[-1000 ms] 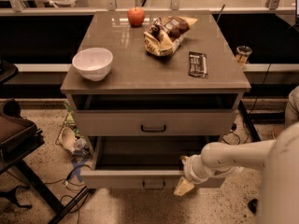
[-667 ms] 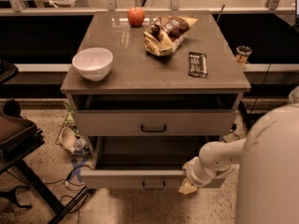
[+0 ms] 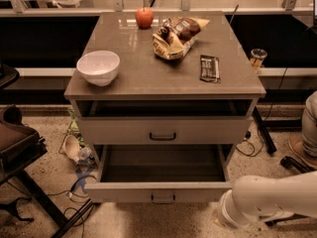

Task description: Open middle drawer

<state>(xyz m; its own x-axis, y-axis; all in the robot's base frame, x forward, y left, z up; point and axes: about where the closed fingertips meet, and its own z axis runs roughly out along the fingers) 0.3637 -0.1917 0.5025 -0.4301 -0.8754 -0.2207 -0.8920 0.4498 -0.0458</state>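
Observation:
The middle drawer (image 3: 162,191) is pulled well out of the cabinet. Its plain grey inside (image 3: 163,163) is bare, and its small dark bar handle (image 3: 163,199) faces me. My white arm (image 3: 277,200) comes in from the lower right. Its gripper end (image 3: 224,216) sits low, just right of and below the drawer's front right corner, apart from the drawer. The drawer above it (image 3: 162,130) has a dark handle and a dark gap over its front. What lies under the open drawer is hidden.
On the cabinet top (image 3: 148,78) are a white bowl (image 3: 98,67), a red apple (image 3: 144,17), a snack bag (image 3: 177,36) and a dark bar wrapper (image 3: 209,67). A dark stand (image 3: 20,152) is at left, with cables and litter (image 3: 74,150) on the floor. A cup (image 3: 257,57) is at right.
My arm has drawn back to the right and up, away from the open drawer's front right corner. The drawer has stayed as far out as before.

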